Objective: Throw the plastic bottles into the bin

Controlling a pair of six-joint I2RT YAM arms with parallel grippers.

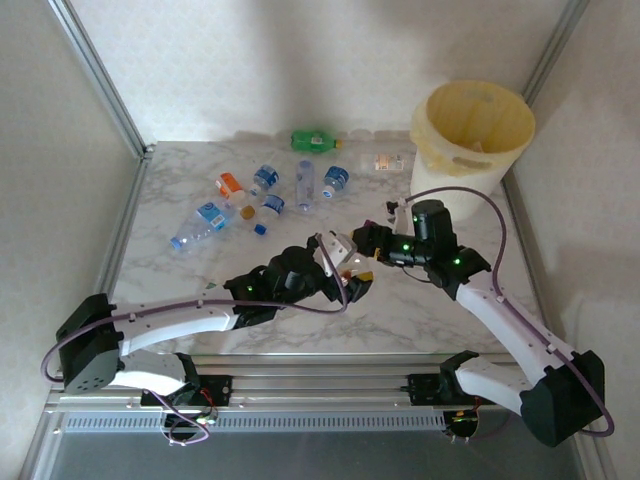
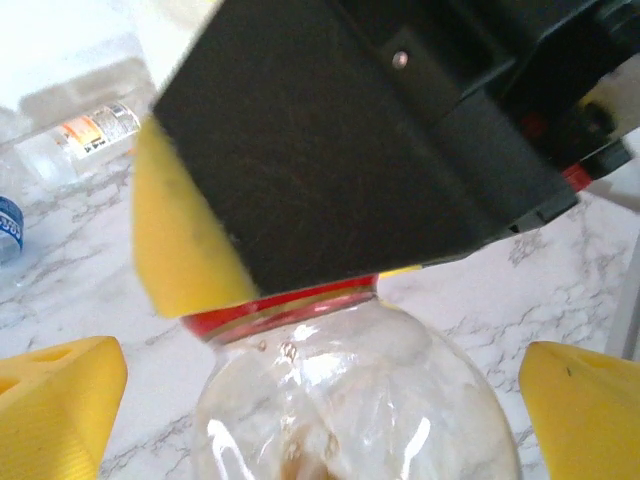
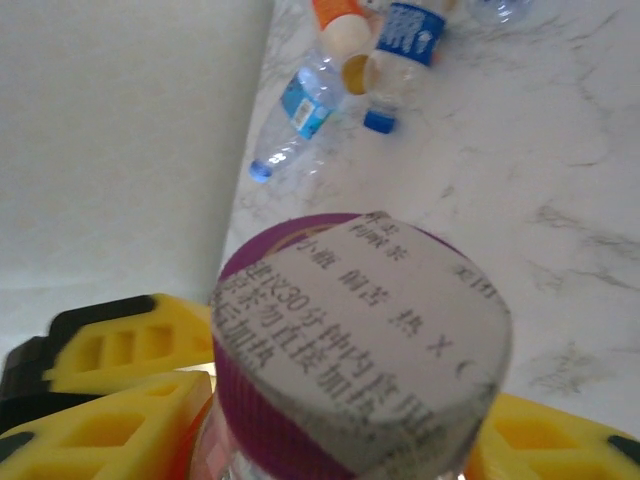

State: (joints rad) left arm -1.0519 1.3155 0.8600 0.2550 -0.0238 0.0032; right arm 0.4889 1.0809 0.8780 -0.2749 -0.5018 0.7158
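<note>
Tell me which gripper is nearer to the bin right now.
Right. The right gripper, closed on a bottle at mid-table, lies toward the near left of the bin; the left gripper, open around the same bottle, lies slightly farther left.

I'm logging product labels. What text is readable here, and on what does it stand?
"30分钟内", "直接加热": paper seal on the purple-capped bottle; its remaining characters are uncertain.
Label of the blue-labelled bottle: too blurred to read.
Print on the orange-labelled bottle: too blurred to read.
</note>
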